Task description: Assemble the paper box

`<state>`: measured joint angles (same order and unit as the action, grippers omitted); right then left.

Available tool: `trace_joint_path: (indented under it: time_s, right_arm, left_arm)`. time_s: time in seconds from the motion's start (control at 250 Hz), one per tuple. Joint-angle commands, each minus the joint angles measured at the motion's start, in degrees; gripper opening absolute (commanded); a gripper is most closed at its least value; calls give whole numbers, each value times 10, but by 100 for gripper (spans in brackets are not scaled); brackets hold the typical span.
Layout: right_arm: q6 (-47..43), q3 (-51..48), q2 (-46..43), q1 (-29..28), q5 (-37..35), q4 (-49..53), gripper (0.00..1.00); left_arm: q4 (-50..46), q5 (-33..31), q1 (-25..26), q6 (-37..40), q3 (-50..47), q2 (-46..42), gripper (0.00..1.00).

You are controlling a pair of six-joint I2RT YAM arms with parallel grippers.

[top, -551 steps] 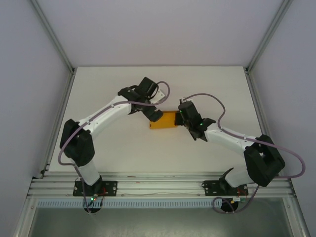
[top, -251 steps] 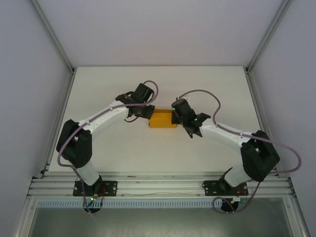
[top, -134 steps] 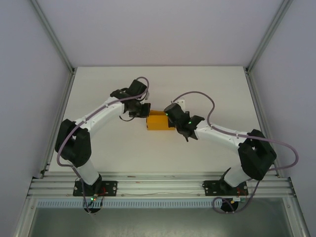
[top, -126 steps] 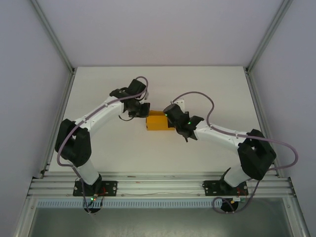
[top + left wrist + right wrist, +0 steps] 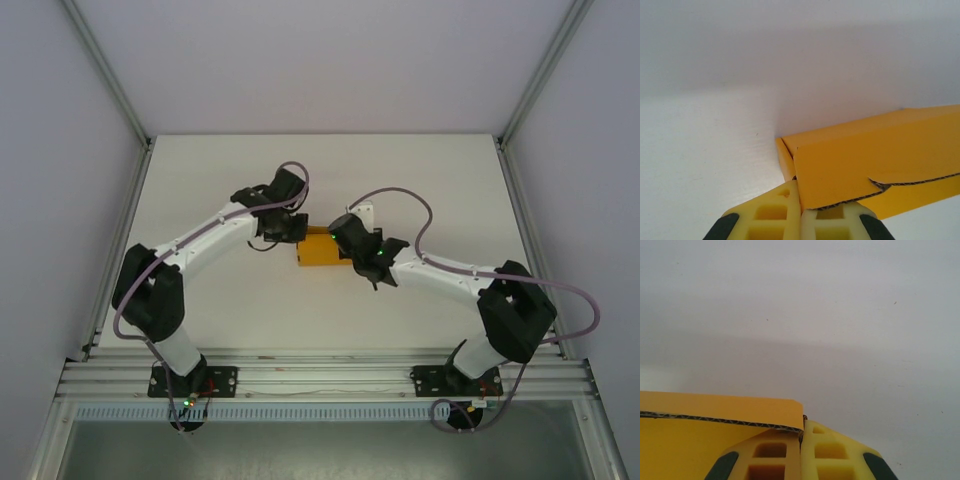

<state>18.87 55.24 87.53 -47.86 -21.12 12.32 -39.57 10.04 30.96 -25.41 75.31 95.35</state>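
Two tight pinches on paper box (image 5: 880,160) edges: left tool (image 5: 800,218), right tool (image 5: 801,452).

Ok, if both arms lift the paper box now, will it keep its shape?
Probably light: the paper box is thin corrugated card. Its folded walls look fairly stiff, though single-layer edges may flex. With the left gripper and right gripper each seemingly pinching a thin edge, it could twist or buckle if the arms move unevenly.
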Motion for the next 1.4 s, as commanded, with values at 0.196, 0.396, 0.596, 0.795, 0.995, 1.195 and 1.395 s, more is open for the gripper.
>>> trace_joint_path:
  time_s: [0.196,0.396,0.596,0.795,0.995,1.195,1.395]
  right_arm:
    - [23,-44,7,-15,-20,-5,0]
    - [21,-104,-22,-17,-8,-75,0]
    - [18,-146,-41,-18,22,-127,3]
    - [22,-127,-88,-16,22,-104,19]
    - [9,-115,-145,-5,75,-77,48]
    - [29,-105,-141,34,132,-90,64]
    - [53,-66,-99,68,134,-84,64]
  left_arm:
    - [88,-48,53,-75,-146,-36,0]
    - [141,-80,94,-73,-226,-41,0]
    - [235,-137,127,-91,-324,-61,0]
    - [244,-167,137,-82,-338,-95,0]
    - [242,-176,139,-69,-331,-112,0]
    - [233,-190,143,-68,-312,-95,0]
    - [228,-198,151,-65,-295,-94,0]
